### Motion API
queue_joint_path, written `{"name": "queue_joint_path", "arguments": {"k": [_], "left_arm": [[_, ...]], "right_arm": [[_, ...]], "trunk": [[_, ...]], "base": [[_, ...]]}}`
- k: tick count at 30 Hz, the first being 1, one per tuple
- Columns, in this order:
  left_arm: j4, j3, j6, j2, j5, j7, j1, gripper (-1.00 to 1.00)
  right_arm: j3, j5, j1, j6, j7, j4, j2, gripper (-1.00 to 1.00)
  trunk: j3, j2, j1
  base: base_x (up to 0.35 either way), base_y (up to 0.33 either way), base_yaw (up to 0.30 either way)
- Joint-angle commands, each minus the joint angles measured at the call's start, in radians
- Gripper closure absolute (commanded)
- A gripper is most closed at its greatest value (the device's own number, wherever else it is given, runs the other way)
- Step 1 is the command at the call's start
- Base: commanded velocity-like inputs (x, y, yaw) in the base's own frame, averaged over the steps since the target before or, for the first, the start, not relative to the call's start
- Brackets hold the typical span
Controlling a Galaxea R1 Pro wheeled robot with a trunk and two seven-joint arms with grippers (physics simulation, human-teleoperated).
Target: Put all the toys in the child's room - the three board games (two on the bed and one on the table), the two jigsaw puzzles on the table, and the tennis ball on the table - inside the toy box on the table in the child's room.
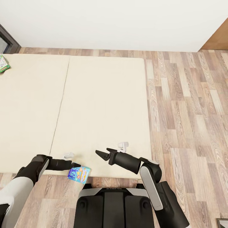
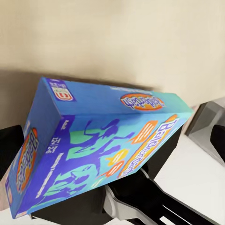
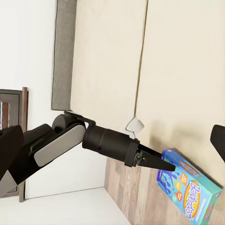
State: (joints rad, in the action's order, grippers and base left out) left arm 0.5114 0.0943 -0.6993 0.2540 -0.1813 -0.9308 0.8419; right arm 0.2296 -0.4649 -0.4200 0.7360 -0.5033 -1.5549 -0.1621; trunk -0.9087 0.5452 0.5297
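Observation:
My left gripper (image 1: 76,165) is open at the edge of a blue board game (image 1: 79,174) with colourful print, lying over the near edge of the bed (image 1: 101,95). The left wrist view has that box (image 2: 98,145) close up. In the right wrist view the left gripper (image 3: 164,165) is open at one corner of the box. My right gripper (image 1: 104,153) hovers open over the bed's near edge, a little right of the box, with nothing in it. A second, green-white board game (image 1: 3,63) lies on the bed at the far left.
Two small grey-white objects (image 1: 68,155) (image 1: 123,146) rest on the mattress near the grippers. Wood-plank floor (image 1: 190,110) runs along the bed's right side. A white wall (image 1: 110,22) stands behind the bed, with a dark window frame (image 1: 7,39) at the left. My base (image 1: 110,205) is against the bed's near edge.

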Motion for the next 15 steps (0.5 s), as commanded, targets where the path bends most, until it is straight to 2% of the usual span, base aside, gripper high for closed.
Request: {"name": "queue_joint_path", "arguments": {"k": [1, 11, 15], "left_arm": [[0.001, 0.007, -0.006, -0.001, -0.01, -0.008, 0.0, -1.0], [0.001, 0.006, -0.006, 0.007, -0.01, -0.009, 0.0, -1.0], [0.001, 0.025, -0.006, 0.017, -0.01, -0.011, 0.0, -1.0]], "right_arm": [[-0.001, -0.003, 0.0, 0.006, -0.001, -0.001, 0.0, -1.0], [-0.001, -0.003, 0.0, 0.006, -0.001, -0.001, 0.0, -1.0], [-0.001, -0.003, 0.0, 0.006, -0.001, -0.001, 0.0, -1.0]], "trunk": [[-0.001, 0.001, 0.0], [-0.001, 0.001, 0.0], [-0.001, 0.001, 0.0]], "base": [[0.0, 0.0, 0.0], [0.0, 0.0, 0.0], [0.0, 0.0, 0.0]]}}
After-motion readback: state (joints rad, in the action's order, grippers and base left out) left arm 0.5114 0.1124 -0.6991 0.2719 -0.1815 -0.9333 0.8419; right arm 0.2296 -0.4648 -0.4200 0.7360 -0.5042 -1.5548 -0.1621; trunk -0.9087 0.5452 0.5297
